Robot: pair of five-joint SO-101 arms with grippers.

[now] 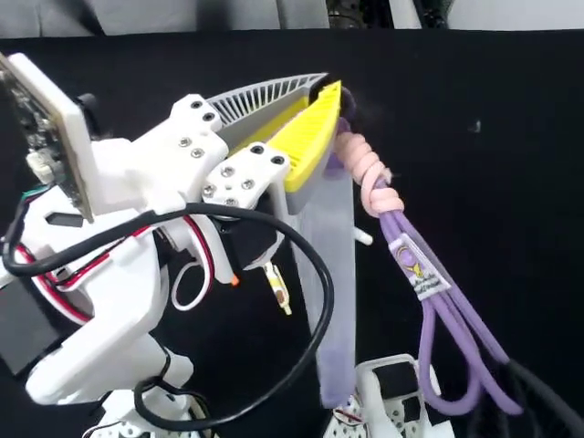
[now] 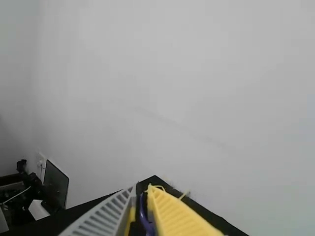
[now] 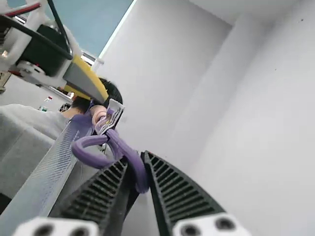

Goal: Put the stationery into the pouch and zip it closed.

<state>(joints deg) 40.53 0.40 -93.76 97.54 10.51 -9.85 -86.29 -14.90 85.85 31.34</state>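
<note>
Pouch [image 1: 333, 274], one, left end effector [image 1: 333, 89] clamped on its top, right end effector [image 3: 137, 160] pinching its purple strap [image 3: 88, 146]

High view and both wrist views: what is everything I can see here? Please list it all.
pouch: one, see-through grey-lilac, hanging in the air from the left gripper.
cord: one, purple, looped, running from the pouch's top down to the right gripper.
knot: one, pink, at the cord's upper end.
label: one, white and yellow, on the cord below the knot.
table: one, black, underneath everything.
left gripper: one, yellow and grey, shut on the pouch's top.
right gripper: one, black, shut on the cord.
</note>
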